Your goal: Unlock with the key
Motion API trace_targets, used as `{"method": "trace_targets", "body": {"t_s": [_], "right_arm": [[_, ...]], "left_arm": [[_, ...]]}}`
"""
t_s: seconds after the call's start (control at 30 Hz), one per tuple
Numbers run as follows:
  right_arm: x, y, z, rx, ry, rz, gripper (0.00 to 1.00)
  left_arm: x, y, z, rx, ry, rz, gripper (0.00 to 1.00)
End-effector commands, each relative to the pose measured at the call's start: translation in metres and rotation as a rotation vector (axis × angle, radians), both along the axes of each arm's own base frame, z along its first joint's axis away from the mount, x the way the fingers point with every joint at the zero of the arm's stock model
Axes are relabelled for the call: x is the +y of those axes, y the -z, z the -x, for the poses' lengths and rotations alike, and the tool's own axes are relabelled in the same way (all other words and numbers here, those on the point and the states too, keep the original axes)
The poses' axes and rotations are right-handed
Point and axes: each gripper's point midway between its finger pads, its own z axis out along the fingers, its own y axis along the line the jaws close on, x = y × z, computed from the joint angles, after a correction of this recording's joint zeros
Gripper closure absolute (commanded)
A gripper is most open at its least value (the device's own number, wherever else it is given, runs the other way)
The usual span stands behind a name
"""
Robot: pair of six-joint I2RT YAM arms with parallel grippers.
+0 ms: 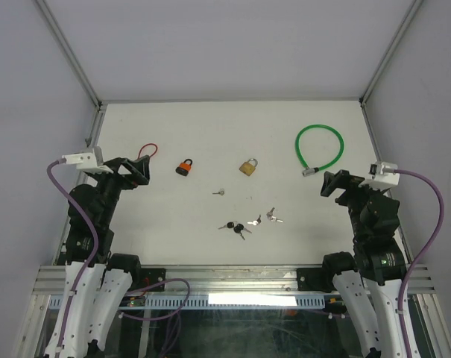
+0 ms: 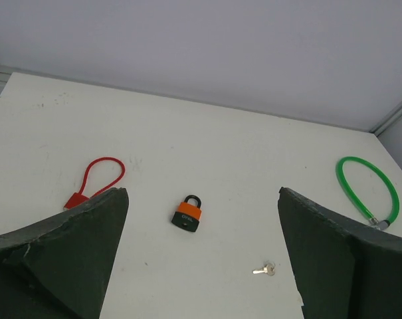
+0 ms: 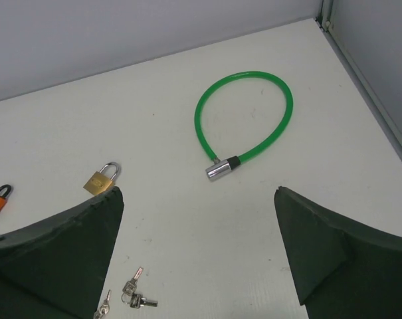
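An orange and black padlock lies on the table, also in the left wrist view. A brass padlock lies to its right, also in the right wrist view. A single silver key lies between them, also in the left wrist view. Several keys are scattered nearer, some in the right wrist view. My left gripper is open and empty at the left. My right gripper is open and empty at the right.
A green cable lock lies at the back right, also in the right wrist view. A red cable lock lies at the back left beside my left gripper, also in the left wrist view. Walls enclose the table.
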Motion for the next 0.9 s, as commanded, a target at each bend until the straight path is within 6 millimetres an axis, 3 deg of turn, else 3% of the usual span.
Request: {"method": "trace_targets", "body": {"t_s": [0.0, 0.27, 0.47, 0.6, 0.87], "right_arm": [[0.004, -0.031, 0.001, -0.109, -0.023, -0.024, 0.00], [0.011, -0.038, 0.009, -0.149, -0.063, -0.054, 0.00], [0.026, -0.046, 0.015, -0.199, -0.137, -0.128, 0.00], [0.045, -0.036, 0.012, -0.149, -0.228, -0.150, 0.00], [0.061, -0.034, 0.017, -0.124, -0.309, -0.151, 0.00]], "left_arm": [[0.002, -0.005, -0.011, -0.010, -0.012, 0.004, 0.01], [-0.004, 0.018, -0.037, 0.132, 0.011, -0.015, 0.01], [0.003, 0.058, -0.062, 0.323, -0.047, -0.014, 0.01], [0.012, 0.088, -0.080, 0.464, -0.095, -0.063, 0.01], [0.035, 0.126, -0.115, 0.673, -0.113, -0.216, 0.01]]}}
